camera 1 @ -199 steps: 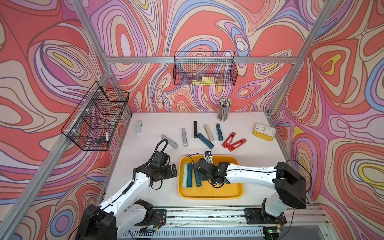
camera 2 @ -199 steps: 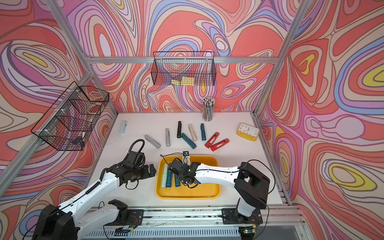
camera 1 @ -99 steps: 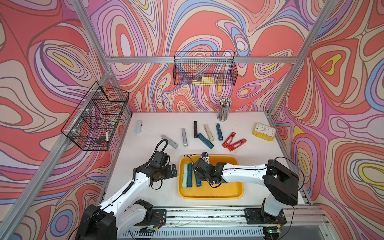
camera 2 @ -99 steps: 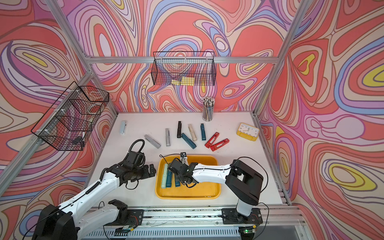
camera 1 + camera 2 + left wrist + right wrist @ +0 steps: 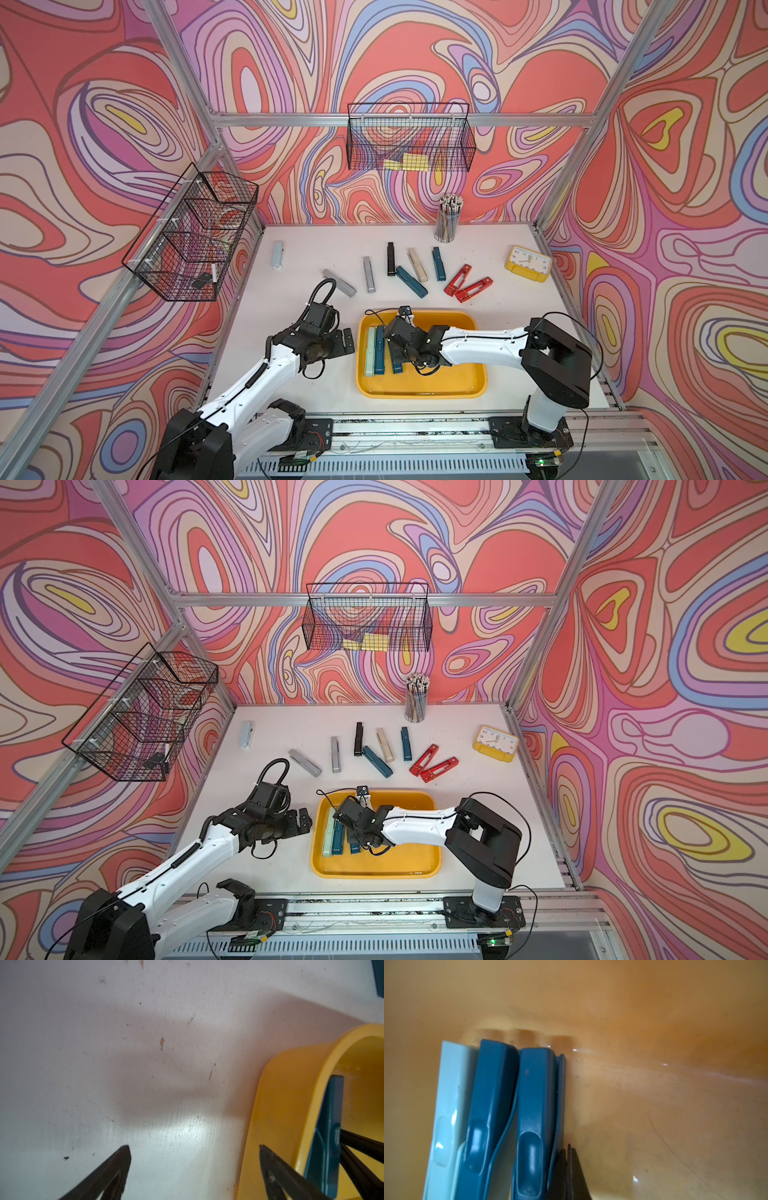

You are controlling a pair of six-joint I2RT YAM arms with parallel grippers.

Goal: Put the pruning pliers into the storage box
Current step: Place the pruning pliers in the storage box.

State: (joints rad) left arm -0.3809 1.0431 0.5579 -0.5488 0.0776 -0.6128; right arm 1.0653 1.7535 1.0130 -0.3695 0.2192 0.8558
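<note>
Storage box (image 5: 419, 394): yellow tray, near edge of surface (image 5: 270, 299).
Boxed pruning pliers (image 5: 379, 351): three, side by side at its left end; pale green, two teal.
Right fingers (image 5: 569, 1172): pressed together, holding nothing, just beside rightmost teal.
Left fingers (image 5: 112, 1172): wide apart, holding nothing, beside box.
Loose pruning pliers (image 5: 368, 274): nine, on surface farther back.

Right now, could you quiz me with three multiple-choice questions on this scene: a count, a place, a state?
1. How many pruning pliers lie in the storage box? A one; B three; C six.
2. Where does the yellow clock stand? A inside the box; B on the table, right of the red pliers; C in a wire basket.
3. The jaws of the left arm stand: A wide apart, empty; B shut on a teal tool; C shut on the clock.
Answers: 1 B, one pale green tool and two teal tools lie side by side. 2 B, it sits right of the red pliers. 3 A, the fingertips are spread over bare table.
</note>
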